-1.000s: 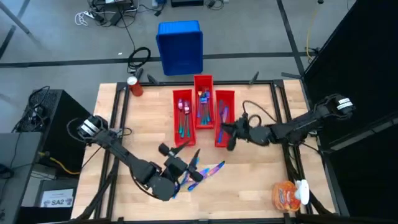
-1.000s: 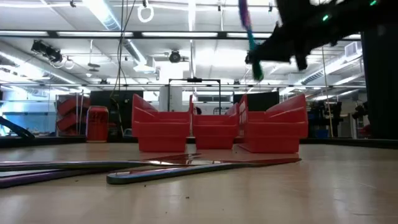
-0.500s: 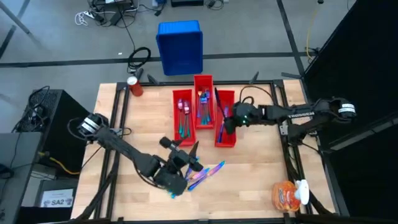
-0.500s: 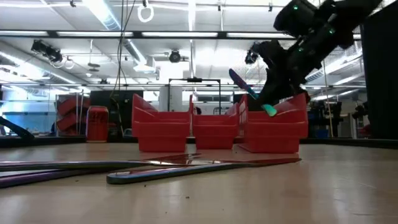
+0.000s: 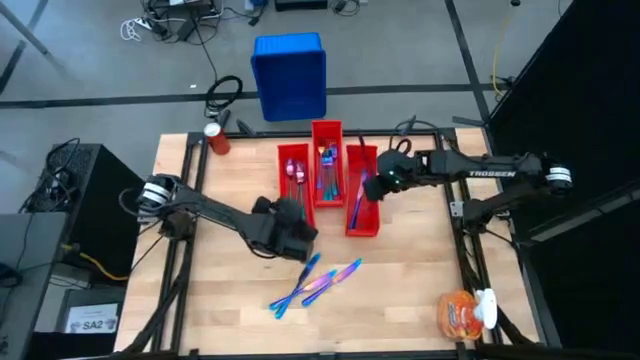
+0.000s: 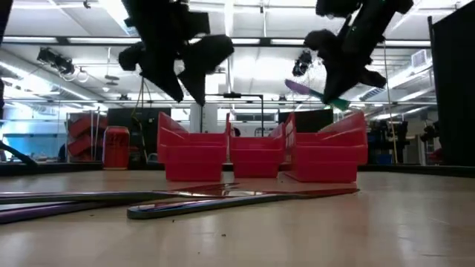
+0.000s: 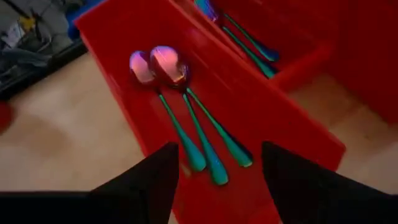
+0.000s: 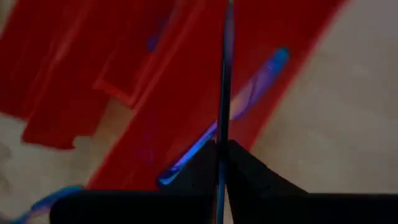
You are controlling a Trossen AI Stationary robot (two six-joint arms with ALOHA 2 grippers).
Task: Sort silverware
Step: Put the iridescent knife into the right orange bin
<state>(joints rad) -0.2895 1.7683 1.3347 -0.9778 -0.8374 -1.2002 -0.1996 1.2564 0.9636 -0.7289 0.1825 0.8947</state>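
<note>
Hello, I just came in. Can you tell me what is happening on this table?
A two-armed robot is sorting iridescent silverware into three red bins. The right pincer holds a knife pinched edge-on above the right bin, where another piece already lies. The left pincer is open over the left bin, which contains spoons. A few pieces lie unsorted on the table.

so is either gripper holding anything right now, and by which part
The right gripper is shut on a slim iridescent metal knife, pinched partway along, above the right-hand red plastic bin. The left gripper is open, holding nothing, over the spoons.
</note>
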